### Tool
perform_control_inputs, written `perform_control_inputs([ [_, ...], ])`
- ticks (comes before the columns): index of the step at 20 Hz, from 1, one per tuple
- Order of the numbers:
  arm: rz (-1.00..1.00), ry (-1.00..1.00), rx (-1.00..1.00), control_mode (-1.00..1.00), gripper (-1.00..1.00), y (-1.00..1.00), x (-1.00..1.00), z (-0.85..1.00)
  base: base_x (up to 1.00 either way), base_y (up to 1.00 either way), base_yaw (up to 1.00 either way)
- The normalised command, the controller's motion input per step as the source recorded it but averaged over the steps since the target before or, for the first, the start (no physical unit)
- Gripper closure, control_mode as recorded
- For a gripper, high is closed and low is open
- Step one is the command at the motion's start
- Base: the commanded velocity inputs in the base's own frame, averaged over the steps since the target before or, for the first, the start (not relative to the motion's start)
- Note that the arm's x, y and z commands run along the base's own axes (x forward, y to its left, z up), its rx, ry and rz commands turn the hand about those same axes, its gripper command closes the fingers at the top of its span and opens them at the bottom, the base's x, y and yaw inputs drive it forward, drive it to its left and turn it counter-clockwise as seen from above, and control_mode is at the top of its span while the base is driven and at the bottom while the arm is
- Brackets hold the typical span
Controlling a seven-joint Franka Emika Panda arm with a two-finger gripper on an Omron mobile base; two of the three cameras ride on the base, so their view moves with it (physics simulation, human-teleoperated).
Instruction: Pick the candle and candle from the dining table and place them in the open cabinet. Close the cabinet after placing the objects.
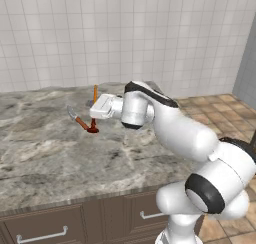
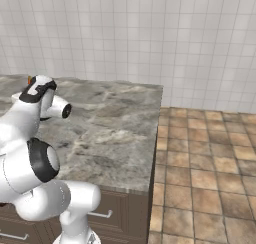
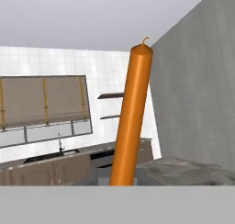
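**Orange candle clamped in pincer, raised above the surface**

The pincer (image 1: 95,107) is found closed on the orange candle (image 3: 131,117), which is gripped near its lower end. In the hand view the candle's long axis runs almost straight away from the pincer, leaning slightly, with the wick at the far tip. In the left base view the candle (image 1: 95,93) is seen standing upright above the hand, over the middle of the surface (image 1: 45,153) and apart from it.

Just beside and below the hand lies a knife (image 1: 76,116), with the dark red base of the held candle's holder at its handle end.

The second, pale candle cannot be located. The cabinet cannot be identified with certainty.

Open room is noted to the robot's right, where the surface edge (image 2: 156,133) gives way to tiled floor (image 2: 205,163). A carry that way is judged unobstructed.
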Motion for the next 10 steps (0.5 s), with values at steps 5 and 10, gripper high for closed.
perform_control_inputs([
  [5, -0.32, -0.21, -0.20, -1.00, 1.00, -0.08, -0.74, 0.30, 0.00, 0.00, 0.00],
  [10, -0.08, -0.15, -0.04, -1.00, 1.00, -0.02, -0.24, 0.01, 0.00, 0.00, 0.00],
])
